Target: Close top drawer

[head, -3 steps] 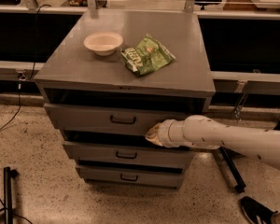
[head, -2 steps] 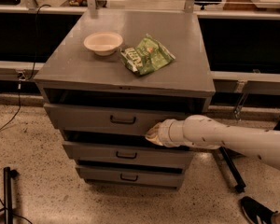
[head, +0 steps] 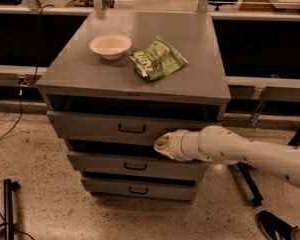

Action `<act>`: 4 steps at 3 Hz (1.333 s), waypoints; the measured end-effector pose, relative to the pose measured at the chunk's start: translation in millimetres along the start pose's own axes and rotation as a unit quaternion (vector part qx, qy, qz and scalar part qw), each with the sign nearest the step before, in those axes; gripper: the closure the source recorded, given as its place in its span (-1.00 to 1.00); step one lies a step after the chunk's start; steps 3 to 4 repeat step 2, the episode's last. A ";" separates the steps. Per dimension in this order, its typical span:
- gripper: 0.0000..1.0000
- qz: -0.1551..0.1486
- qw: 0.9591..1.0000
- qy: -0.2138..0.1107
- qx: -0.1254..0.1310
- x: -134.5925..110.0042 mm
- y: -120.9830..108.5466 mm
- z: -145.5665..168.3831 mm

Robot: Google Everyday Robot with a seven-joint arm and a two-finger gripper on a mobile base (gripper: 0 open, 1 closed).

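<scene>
The top drawer [head: 95, 126] is the uppermost of three grey drawers in a grey metal cabinet. It stands pulled out a little, with a dark gap above its flat front, and its small dark loop handle [head: 131, 129] sits at centre. My gripper [head: 161, 145] comes in from the right on a white arm [head: 240, 151]. Its tan tip moves in front of the lower edge of the top drawer's front, right of the handle.
On the cabinet top [head: 200, 69] lie a white bowl [head: 110, 46] and a green snack bag [head: 157, 59]. The two lower drawers [head: 105, 163] also stick out slightly. A black stand [head: 10, 209] is at lower left, a dark leg [head: 245, 184] and a shoe [head: 275, 226] at lower right.
</scene>
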State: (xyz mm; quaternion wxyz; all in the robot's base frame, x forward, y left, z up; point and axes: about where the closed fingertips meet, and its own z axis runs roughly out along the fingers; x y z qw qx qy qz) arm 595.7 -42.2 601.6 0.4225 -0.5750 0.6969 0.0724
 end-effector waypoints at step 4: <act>1.00 -0.046 0.991 -0.106 -0.065 -68.3 50.8 -12.5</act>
